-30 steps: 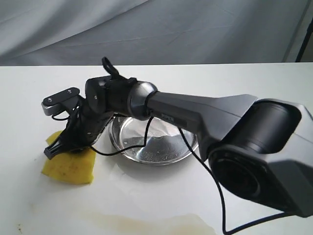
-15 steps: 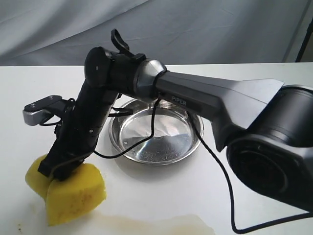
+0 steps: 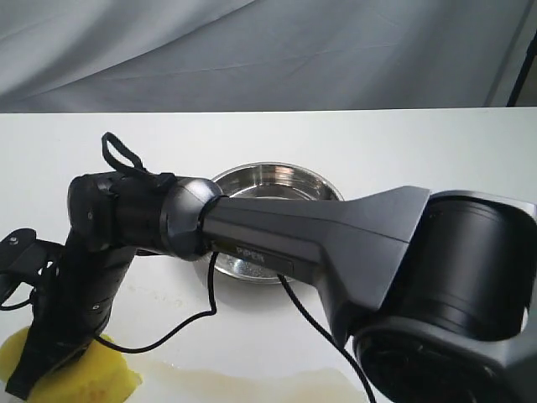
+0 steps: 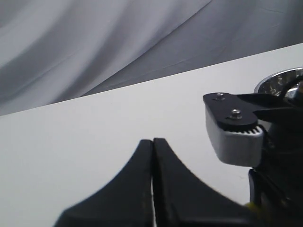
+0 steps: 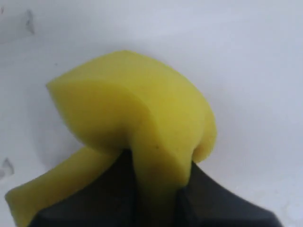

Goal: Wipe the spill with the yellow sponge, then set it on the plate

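Clamping the sponge (image 5: 137, 109) so hard it folds, the right gripper (image 5: 156, 182) presses it to the table (image 3: 419, 143) at the exterior view's lower left, at the edge of a pale wet patch (image 3: 252, 382) (the spill itself I cannot pick out): wiping seems in hand. Next, a sweep along that patch, then a lift to the plate (image 3: 277, 170); the arm (image 3: 319, 227) stretches low across the plate, wrist bent down, left gripper (image 4: 152, 142) closed and empty.

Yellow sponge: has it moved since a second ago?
Yes. The yellow sponge has moved down-left in the exterior view, farther from the plate.
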`<state>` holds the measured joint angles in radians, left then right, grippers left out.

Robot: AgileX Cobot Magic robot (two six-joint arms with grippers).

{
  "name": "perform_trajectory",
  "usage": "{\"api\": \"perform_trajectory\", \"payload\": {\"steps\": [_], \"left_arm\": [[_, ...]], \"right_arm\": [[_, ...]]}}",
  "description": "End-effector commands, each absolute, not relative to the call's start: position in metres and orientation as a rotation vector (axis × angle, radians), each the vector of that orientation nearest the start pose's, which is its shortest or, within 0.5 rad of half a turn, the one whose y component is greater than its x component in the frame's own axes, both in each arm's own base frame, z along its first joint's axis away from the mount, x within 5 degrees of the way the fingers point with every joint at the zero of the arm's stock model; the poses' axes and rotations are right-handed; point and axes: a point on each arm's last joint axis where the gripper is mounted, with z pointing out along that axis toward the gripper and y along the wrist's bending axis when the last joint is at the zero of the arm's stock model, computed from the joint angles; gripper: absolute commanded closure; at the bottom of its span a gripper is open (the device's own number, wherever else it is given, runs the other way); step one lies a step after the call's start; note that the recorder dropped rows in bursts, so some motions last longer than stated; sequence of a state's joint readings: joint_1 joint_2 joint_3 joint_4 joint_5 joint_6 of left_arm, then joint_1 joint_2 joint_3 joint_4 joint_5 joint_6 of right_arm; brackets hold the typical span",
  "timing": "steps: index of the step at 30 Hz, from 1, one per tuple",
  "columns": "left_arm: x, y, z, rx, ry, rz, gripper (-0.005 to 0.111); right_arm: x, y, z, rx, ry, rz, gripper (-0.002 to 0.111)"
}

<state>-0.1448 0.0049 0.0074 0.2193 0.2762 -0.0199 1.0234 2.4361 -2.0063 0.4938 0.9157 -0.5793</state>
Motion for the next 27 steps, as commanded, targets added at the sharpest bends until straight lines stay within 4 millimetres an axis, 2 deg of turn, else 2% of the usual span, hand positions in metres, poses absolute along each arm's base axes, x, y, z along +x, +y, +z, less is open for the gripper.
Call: {"api": "perform_trajectory", "payload": {"steps": [1, 5, 7, 10, 13, 16, 19, 23, 27], "left_arm": [[0.055, -0.003, 0.190, 0.250, 1.726, 0.075, 0.107], [0.055, -0.003, 0.190, 0.250, 1.726, 0.075, 0.107], [0.055, -0.003, 0.190, 0.250, 1.726, 0.075, 0.107], [0.055, -0.003, 0.190, 0.250, 1.726, 0.075, 0.107], [0.055, -0.003, 0.190, 0.250, 1.726, 0.075, 0.107], [0.055, -0.003, 0.190, 0.250, 1.726, 0.075, 0.107], [0.055, -0.003, 0.190, 0.250, 1.726, 0.075, 0.107], [0.055, -0.003, 0.190, 0.250, 1.726, 0.075, 0.107], [0.055, -0.003, 0.190, 0.250, 1.726, 0.075, 0.107]], "right_arm": [[0.249, 0.462, 0.111, -1.669, 2.242, 0.658, 0.108], [0.260, 0.463, 0.095, -1.562, 2.256, 0.619, 0.108], [0.267, 0.465, 0.096, -1.492, 2.223, 0.615, 0.108], [0.291, 0.468, 0.105, -1.226, 2.155, 0.645, 0.108], [0.311, 0.457, 0.107, -1.110, 2.184, 0.649, 0.108], [0.331, 0.429, 0.099, -1.138, 2.340, 0.614, 0.108], [0.338, 0.405, 0.093, -1.202, 2.500, 0.591, 0.108], [0.319, 0.390, 0.087, -1.507, 2.642, 0.567, 0.108], [0.306, 0.381, 0.087, -1.673, 2.735, 0.573, 0.108]]}}
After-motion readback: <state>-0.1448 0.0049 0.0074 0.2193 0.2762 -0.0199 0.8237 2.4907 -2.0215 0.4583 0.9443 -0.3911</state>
